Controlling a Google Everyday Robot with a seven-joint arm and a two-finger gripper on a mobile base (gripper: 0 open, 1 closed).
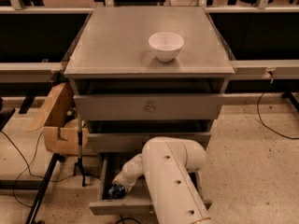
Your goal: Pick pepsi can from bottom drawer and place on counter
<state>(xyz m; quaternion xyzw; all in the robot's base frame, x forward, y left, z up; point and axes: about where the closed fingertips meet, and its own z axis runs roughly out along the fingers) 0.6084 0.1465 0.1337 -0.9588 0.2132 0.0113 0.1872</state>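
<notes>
The bottom drawer (pixel 121 204) is pulled open below two shut grey drawers. The pepsi can (pixel 115 190), small and blue, lies in the drawer's left part. My white arm reaches down into the drawer, and my gripper (pixel 120 183) is right at the can, mostly hidden by the wrist. The counter (pixel 117 45) is the flat grey top of the cabinet, above and behind the arm.
A white bowl (pixel 166 45) stands on the counter, right of centre. An open cardboard box (pixel 58 120) behind a stand is left of the cabinet. Cables run over the speckled floor (pixel 261 162) on both sides. Dark benches flank the cabinet.
</notes>
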